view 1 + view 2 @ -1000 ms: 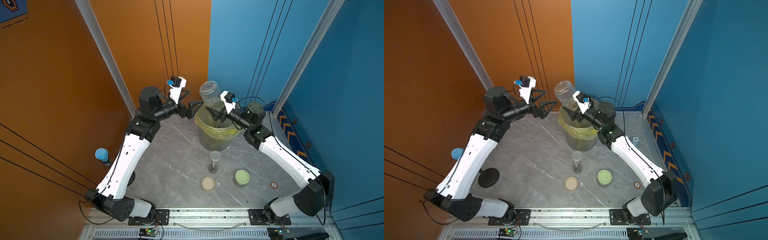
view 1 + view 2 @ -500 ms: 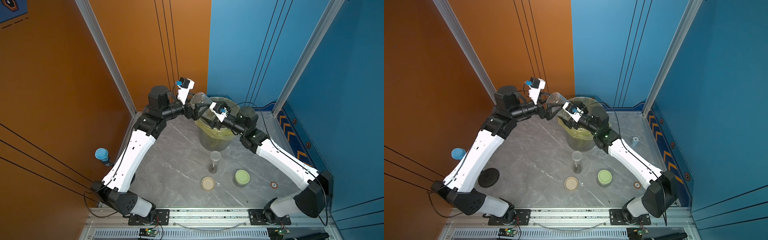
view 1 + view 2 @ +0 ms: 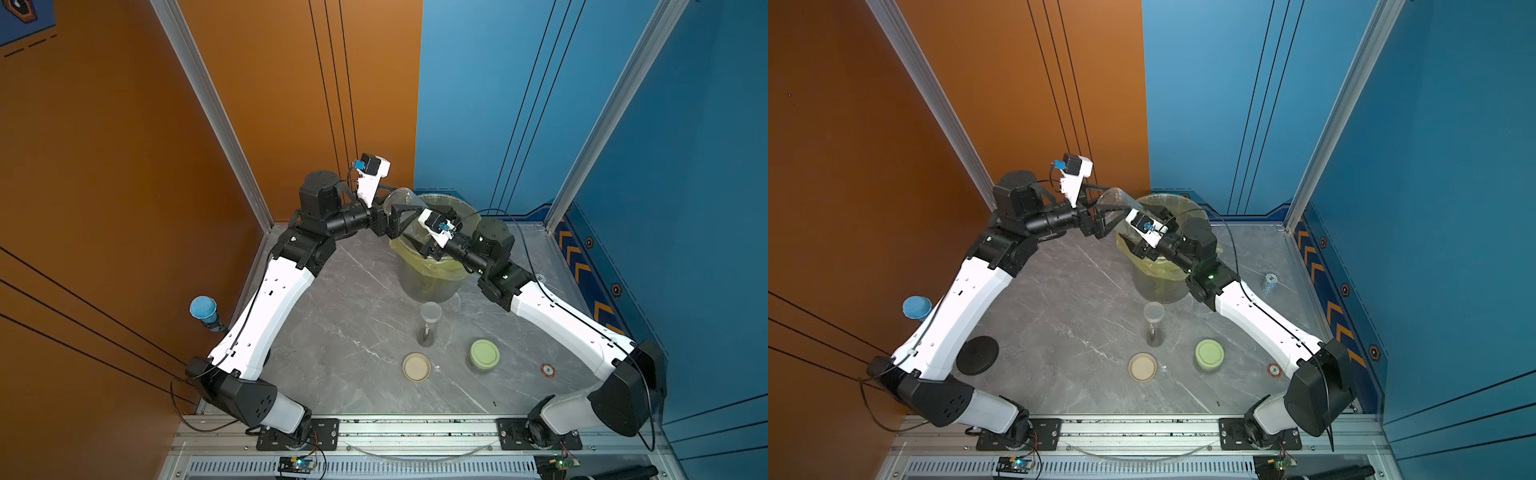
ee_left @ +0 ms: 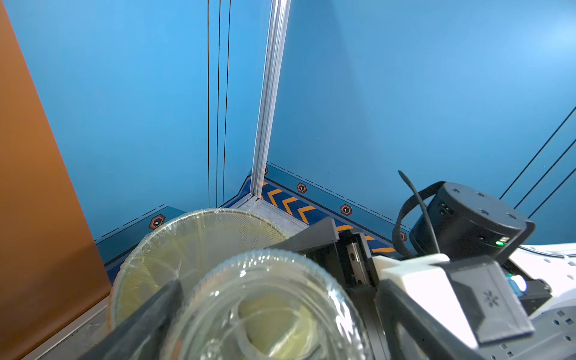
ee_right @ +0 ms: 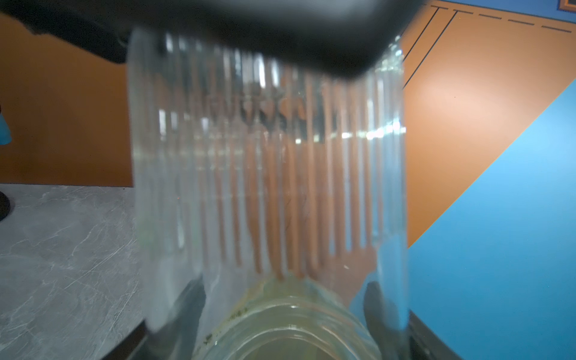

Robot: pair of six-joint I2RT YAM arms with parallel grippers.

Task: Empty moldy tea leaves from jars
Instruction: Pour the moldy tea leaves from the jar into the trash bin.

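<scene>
The wide ribbed clear jar hangs tilted over the bin, lidless. My right gripper is shut on it near the threaded mouth, where a few dark specks of tea leaves cling. My left gripper is open, its fingers either side of the jar's base. On the table stand the tall narrow jar with dark tea leaves at its bottom, and the short jar with the green lid.
The grey bin with a yellow bag stands at the back, under both grippers. A beige lid lies near the front. A black disc sits by the left arm and a small ringed disc at the right.
My right gripper has brought the wide jar down and to the left over the bin. My left gripper has moved right until its open fingers straddle the jar's base.
</scene>
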